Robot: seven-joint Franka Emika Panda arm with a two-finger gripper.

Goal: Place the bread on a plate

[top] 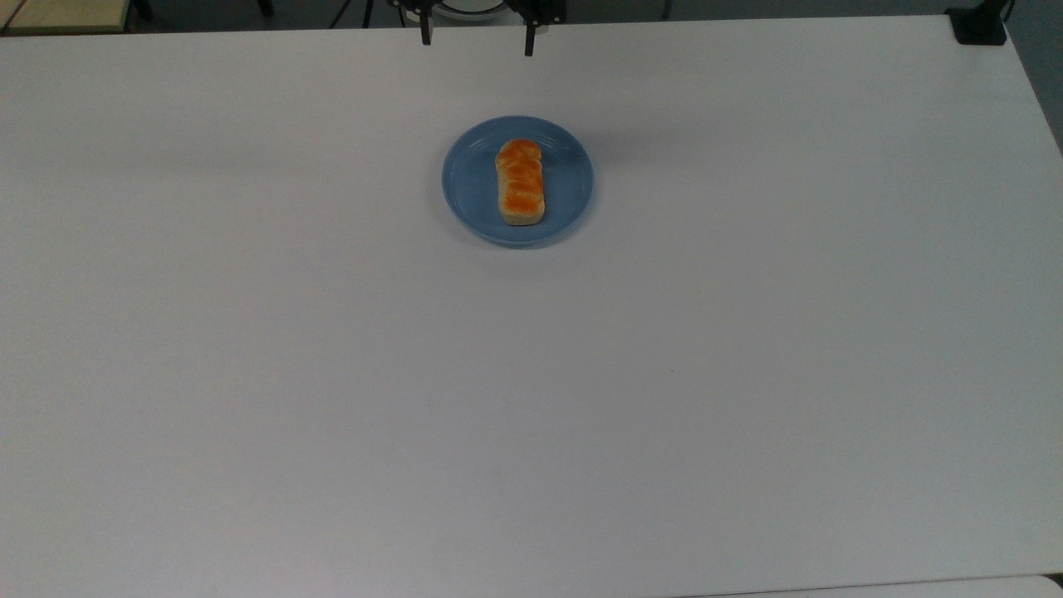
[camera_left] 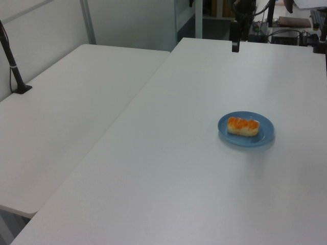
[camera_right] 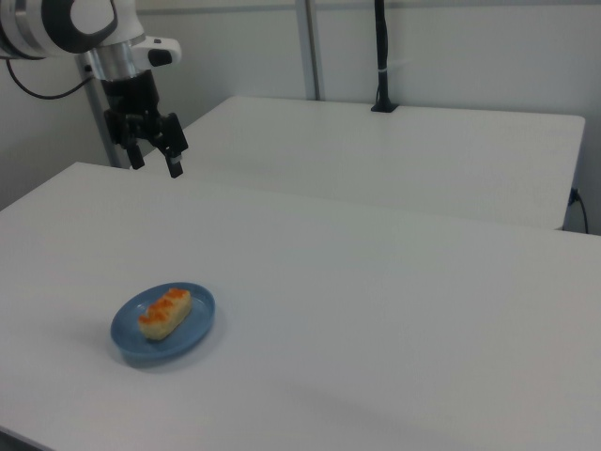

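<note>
The bread is a small loaf with an orange-brown top and pale sides. It lies flat in the middle of the light blue plate, also seen as bread on plate in the left view and bread on plate in the right view. My gripper hangs open and empty high above the plate, well clear of it. In the right view the gripper is up above the plate; in the left view the gripper is high above it.
The white table spreads wide around the plate. A second white table stands beside it with a black post clamped on. A black clamp sits at the top view's far right corner.
</note>
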